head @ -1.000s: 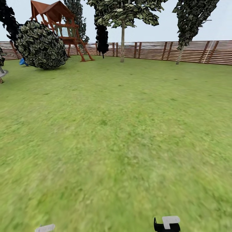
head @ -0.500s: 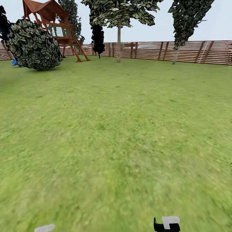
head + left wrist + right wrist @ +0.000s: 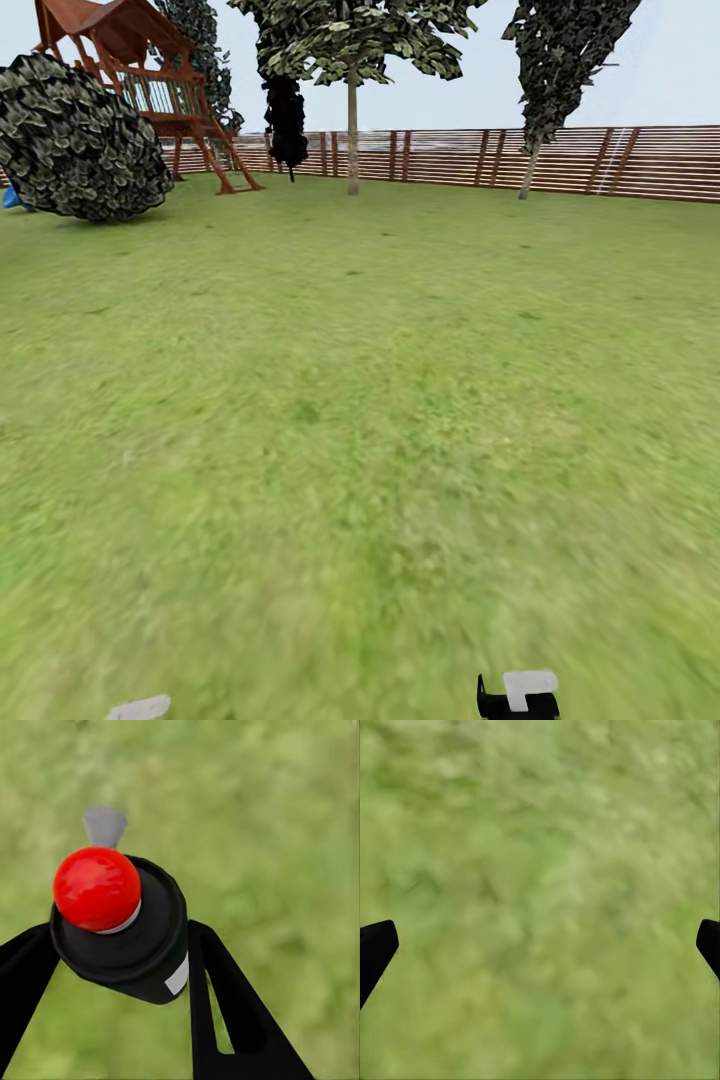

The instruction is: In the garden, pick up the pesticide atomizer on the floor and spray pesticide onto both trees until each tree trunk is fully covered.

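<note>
In the left wrist view my left gripper (image 3: 120, 937) is shut on the pesticide atomizer (image 3: 139, 949), a near-black bottle with a red top (image 3: 96, 888) and a white label, held over grass. My right gripper (image 3: 540, 945) is open, its two black fingertips wide apart with only lawn between them. Far ahead in the head view, a tree with a straight pale trunk (image 3: 352, 135) stands before the fence. A second tree's trunk (image 3: 527, 172) leans further right. Both are a long way across the grass from me.
A brown slat fence (image 3: 450, 158) closes the back of the lawn (image 3: 360, 400). A big round bush (image 3: 82, 140) and a red wooden playhouse (image 3: 150, 85) stand at the back left, with a near-black tree (image 3: 285, 120) beside them. Small parts of my arms (image 3: 520, 695) show at the bottom edge.
The whole head view has shifted: bush, playhouse and trees slid left in the picture, so the camera turned right. The arm parts hold the same place.
</note>
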You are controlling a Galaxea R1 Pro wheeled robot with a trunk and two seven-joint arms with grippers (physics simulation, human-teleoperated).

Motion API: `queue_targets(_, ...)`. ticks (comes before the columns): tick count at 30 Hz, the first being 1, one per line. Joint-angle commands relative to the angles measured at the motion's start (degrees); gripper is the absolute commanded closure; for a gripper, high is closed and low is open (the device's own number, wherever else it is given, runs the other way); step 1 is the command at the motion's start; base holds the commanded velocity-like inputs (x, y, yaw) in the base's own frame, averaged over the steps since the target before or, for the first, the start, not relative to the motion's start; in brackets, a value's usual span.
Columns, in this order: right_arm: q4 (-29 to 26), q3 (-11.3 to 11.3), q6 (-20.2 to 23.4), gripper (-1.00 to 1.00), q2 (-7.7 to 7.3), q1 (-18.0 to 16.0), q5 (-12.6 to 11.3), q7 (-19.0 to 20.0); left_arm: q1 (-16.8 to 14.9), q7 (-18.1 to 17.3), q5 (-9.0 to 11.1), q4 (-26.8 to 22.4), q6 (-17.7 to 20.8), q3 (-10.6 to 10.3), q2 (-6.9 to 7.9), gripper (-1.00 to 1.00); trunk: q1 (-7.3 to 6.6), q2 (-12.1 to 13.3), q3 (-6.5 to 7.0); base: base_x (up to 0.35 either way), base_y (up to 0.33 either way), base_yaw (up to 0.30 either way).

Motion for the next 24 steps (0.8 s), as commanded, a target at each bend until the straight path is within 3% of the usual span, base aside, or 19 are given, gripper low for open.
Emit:
queue_targets(1,0.02,-0.34,-0.08,-1.0,0.01,-0.02,0.61,-0.34,-0.03,-0.04,0.32,0.05,-0.18,-0.02,0.0,1.0,0.03,-0.02,-0.05,0.338,0.003,-0.005)
queue_targets(7,0.02,-0.33,-0.05,-1.0,0.01,-0.02,0.61,-0.34,-0.03,-0.04,0.33,0.05,-0.18,-0.02,0.0,1.0,0.03,-0.02,-0.05,0.338,0.001,-0.14)
queue_targets(24,0.02,-0.42,-0.05,-1.0,0.01,-0.02,0.59,-0.34,-0.03,-0.04,0.32,0.03,-0.19,-0.03,-0.06,1.0,0.03,-0.02,-0.05,0.338,0.0,-0.003)
